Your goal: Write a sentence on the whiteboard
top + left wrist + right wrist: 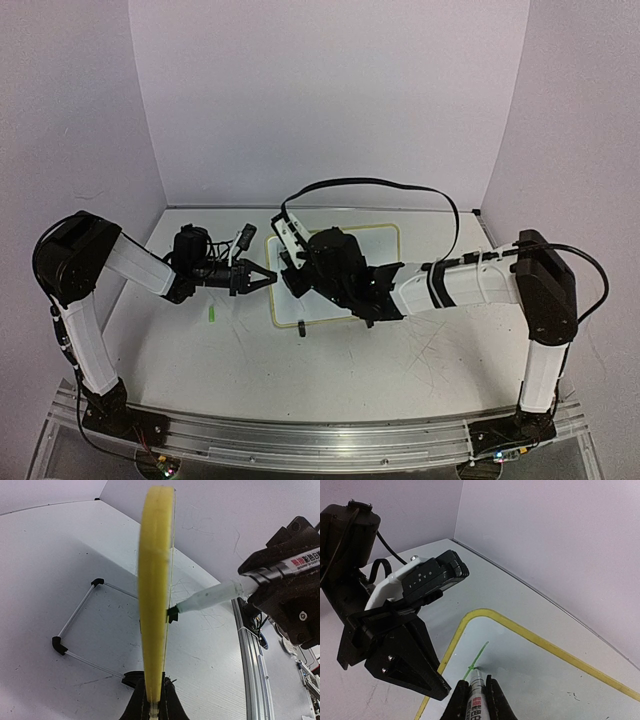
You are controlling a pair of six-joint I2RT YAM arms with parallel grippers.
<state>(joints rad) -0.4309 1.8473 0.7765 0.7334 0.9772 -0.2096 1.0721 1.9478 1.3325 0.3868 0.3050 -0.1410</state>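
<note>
The whiteboard (385, 240) stands propped up at the table's middle, its yellow rim (555, 650) showing. My left gripper (266, 277) is shut on its left edge; the left wrist view shows the rim (155, 580) edge-on between my fingers (172, 702). My right gripper (292, 280) is in front of the board's left part, shut on a white marker (476, 700). The marker's green tip (172, 613) touches the board. Of the sentence, only one thin green stroke (479, 655) shows near the top left corner, with no readable words. A black clip foot (300, 327) sits at the board's near edge.
A small green cap (212, 315) lies on the table left of the board, below the left arm. A cable (400, 185) loops above the board's far side. Purple walls close in the back and sides. A metal rail (300, 435) runs along the near edge.
</note>
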